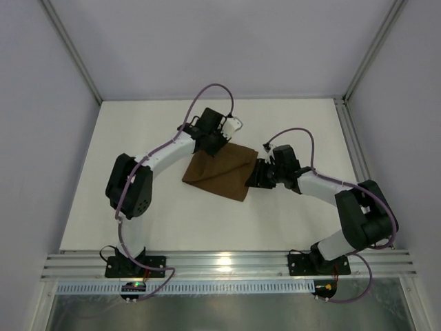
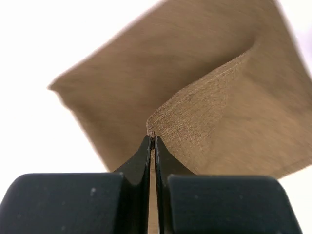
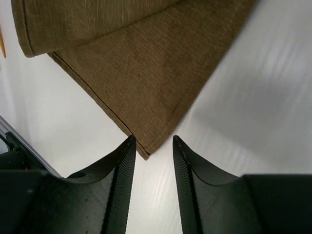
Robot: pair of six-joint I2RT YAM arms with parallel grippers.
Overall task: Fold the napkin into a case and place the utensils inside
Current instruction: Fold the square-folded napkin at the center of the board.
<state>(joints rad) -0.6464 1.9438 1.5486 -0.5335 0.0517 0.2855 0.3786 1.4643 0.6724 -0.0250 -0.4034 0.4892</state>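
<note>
The dark brown napkin (image 1: 220, 172) lies on the white table between both arms, with one layer folded over another. My left gripper (image 1: 213, 145) is at its far edge, shut on a lifted corner of the cloth (image 2: 204, 102); its tips (image 2: 152, 139) pinch the corner. My right gripper (image 1: 252, 176) is at the napkin's right corner, open, low over the table. In the right wrist view the corner of the napkin (image 3: 146, 73) reaches just between my fingertips (image 3: 152, 140), not pinched. A thin orange sliver (image 3: 2, 46) shows at the left edge of that view; the utensils are otherwise hidden.
The white table (image 1: 172, 227) is bounded by grey walls and metal frame posts (image 1: 375, 48). A metal rail (image 1: 227, 265) runs along the near edge by the arm bases. Cables loop above both wrists.
</note>
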